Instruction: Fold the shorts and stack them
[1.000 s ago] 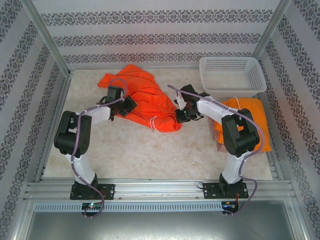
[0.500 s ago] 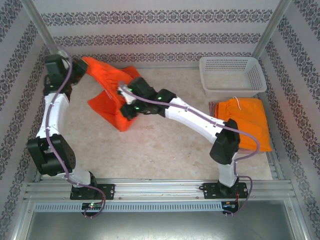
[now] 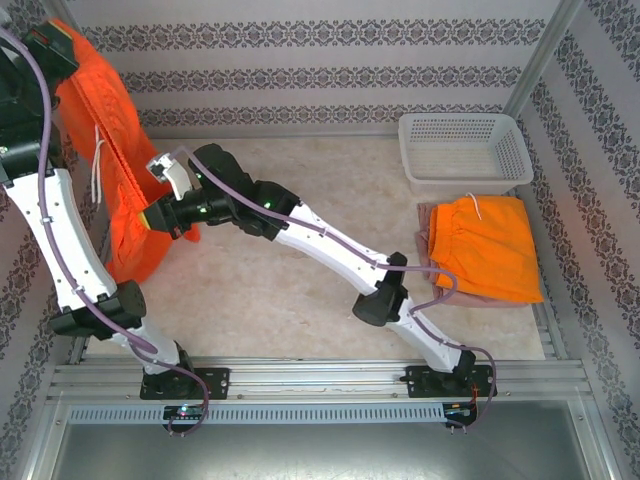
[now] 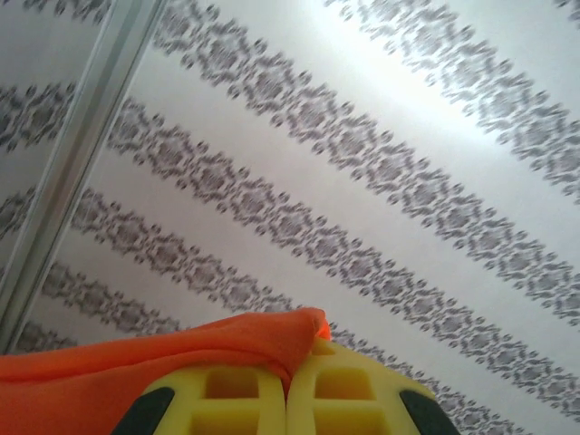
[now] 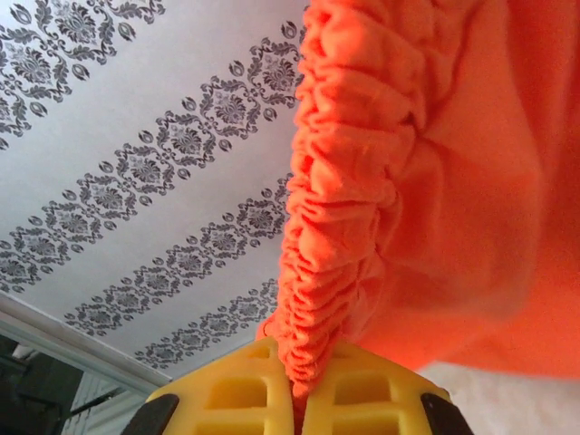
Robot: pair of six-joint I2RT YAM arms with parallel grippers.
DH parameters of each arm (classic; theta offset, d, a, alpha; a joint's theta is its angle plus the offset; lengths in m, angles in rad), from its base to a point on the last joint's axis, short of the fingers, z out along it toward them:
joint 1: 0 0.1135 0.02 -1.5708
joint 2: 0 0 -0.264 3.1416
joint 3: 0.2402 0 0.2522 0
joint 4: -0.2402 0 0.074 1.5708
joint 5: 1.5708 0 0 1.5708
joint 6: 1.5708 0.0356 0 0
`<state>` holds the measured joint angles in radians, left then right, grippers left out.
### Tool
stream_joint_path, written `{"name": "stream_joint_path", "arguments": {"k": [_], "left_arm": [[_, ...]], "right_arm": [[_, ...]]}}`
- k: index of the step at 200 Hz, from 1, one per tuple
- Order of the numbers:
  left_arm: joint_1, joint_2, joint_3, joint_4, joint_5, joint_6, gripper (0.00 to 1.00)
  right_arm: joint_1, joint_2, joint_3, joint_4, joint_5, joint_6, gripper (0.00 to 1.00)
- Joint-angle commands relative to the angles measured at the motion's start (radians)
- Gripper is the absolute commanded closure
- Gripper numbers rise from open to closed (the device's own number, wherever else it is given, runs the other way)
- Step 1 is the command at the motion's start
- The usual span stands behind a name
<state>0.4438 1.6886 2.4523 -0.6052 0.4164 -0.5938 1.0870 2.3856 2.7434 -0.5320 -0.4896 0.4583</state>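
Red-orange cloth: the large bright shorts point(image 3: 125, 190) hang at the left edge of the pale table point(image 3: 300, 300); long axis steep, upper end high
Left gripper point(image 4: 286, 391): yellow jaws pinched tight on a fabric edge up top
Right gripper point(image 5: 294, 399): clamped on the gathered waistband, lower end; arm stretched across
Stack: folded orange shorts point(image 3: 487, 262) atop dusty pink shorts point(image 3: 424, 225), well apart to the right; right arm's base nearer
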Motion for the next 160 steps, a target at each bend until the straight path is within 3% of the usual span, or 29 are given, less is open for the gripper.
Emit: {"name": "stream_joint_path", "arguments": {"k": [1,35,82,126,160], "left_arm": [[-0.051,0.114,0.122,0.025,-0.002,0.012,1.00],[-0.280,0.223,0.203,0.027,-0.087,0.140,1.00],[-0.531,0.433,0.201,0.062,-0.135,0.200,1.00],[-0.683,0.677,0.205,0.185,-0.161,0.219,1.00],[-0.739,0.810,0.217,0.250,-0.158,0.205,1.00]], "right_arm": [[0.015,-0.156,-0.174,-0.037,-0.043,-0.064,1.00],[-0.029,-0.397,-0.634,0.103,-0.014,-0.026,1.00],[-0.079,-0.720,-1.205,0.183,0.173,0.105,1.00],[-0.194,-0.895,-1.620,0.118,0.213,0.303,1.00],[-0.337,-1.000,-1.876,0.117,0.169,0.379,1.00]]}}
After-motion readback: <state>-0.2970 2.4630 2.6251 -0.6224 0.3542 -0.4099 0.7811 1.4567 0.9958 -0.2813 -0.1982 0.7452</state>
